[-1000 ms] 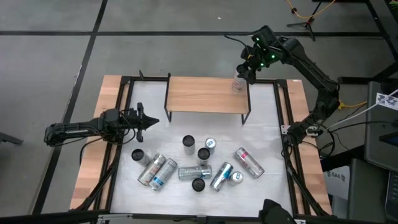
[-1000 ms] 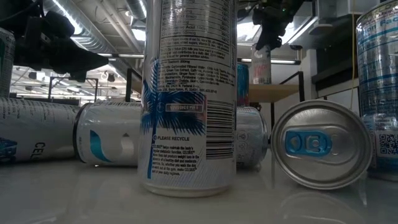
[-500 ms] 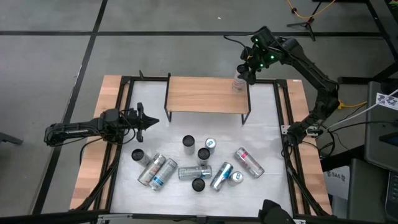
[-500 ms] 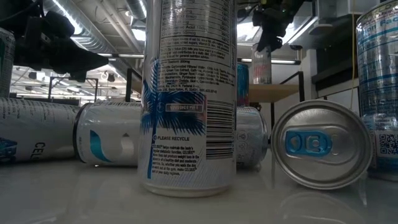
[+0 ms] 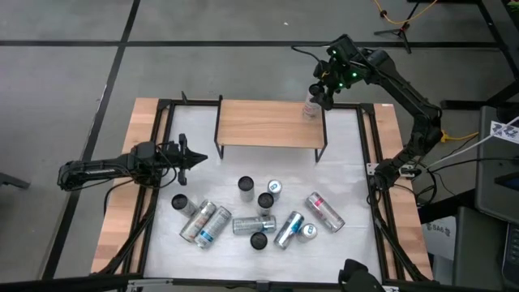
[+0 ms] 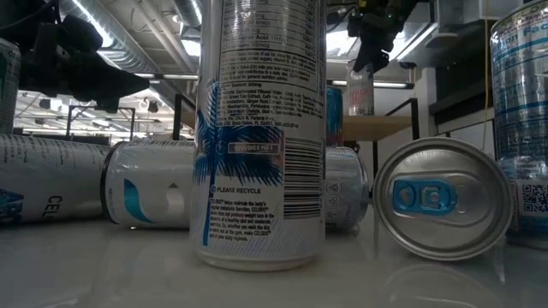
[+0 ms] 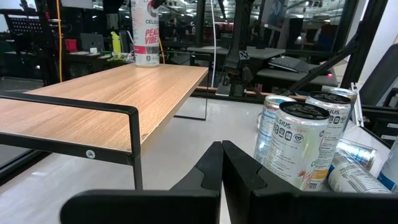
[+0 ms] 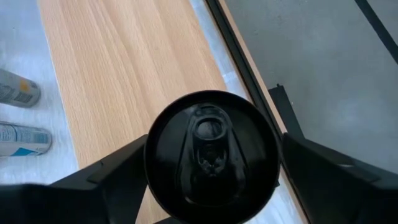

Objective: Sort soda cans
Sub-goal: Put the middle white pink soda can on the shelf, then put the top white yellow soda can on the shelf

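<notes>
Dropping off a can point(image 5: 310, 108) on the far right corner of the wooden shelf point(image 5: 268, 123), right tool point(image 5: 323, 91) spread wide just above its dark top, left tool point(image 5: 197, 157) pinched shut beside the cans point(image 5: 258, 212) on the table point(image 5: 345, 162), probably lifting clear next and heading back for another.

Grey floor point(image 5: 211, 24) around my table, crossed by dark lines. Wooden shelf point(image 5: 268, 123) on a black frame stands at the table's far side. White tabletop point(image 5: 340, 158), wood strips at both edges. Ceiling light strips point(image 6: 103, 21) and ducts overhead; desks point(image 7: 81, 46) with clutter beyond.
</notes>
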Controlling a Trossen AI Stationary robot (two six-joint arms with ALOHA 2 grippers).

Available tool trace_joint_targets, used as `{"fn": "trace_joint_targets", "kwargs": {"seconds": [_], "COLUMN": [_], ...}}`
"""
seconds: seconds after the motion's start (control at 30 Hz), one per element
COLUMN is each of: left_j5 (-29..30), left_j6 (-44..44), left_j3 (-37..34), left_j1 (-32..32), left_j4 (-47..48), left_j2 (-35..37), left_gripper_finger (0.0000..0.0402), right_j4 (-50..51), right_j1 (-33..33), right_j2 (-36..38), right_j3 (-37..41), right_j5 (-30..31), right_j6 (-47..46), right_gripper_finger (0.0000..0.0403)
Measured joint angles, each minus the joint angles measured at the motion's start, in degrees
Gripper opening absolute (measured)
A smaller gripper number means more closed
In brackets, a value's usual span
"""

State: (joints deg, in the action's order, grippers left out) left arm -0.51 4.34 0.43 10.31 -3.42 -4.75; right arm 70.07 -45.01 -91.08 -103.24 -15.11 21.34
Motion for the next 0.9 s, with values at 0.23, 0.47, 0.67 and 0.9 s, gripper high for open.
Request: {"fn": "trace_joint_targets", "kwargs": {"seconds": [0.23, 0.47, 0.67, 0.9], "left_j5": [0.0, 0.0, 0.0, 0.0], "left_j6": [0.0, 0.0, 0.0, 0.0], "left_j3": [0.0, 0.0, 0.0, 0.0], "left_j1": [0.0, 0.0, 0.0, 0.0], "left_j4": [0.0, 0.0, 0.0, 0.0], "left_j2": [0.0, 0.0, 0.0, 0.0], "left_gripper_finger": [0.0000, 0.0000, 0.0000, 0.0000], "right_j4": [-0.1, 0.0, 0.7, 2.4], "right_j1": [0.0, 0.0, 0.0, 0.0], "right_j2": [0.0, 0.1, 0.1, 0.1], "right_j3": [0.0, -2.2, -7.0, -14.6], "right_j5": [0.0, 0.0, 0.0, -2.0], "right_j6": [0.0, 0.0, -0.1, -5.4], "right_gripper_finger": [0.0353, 0.0352, 0.0351, 0.0351]}}
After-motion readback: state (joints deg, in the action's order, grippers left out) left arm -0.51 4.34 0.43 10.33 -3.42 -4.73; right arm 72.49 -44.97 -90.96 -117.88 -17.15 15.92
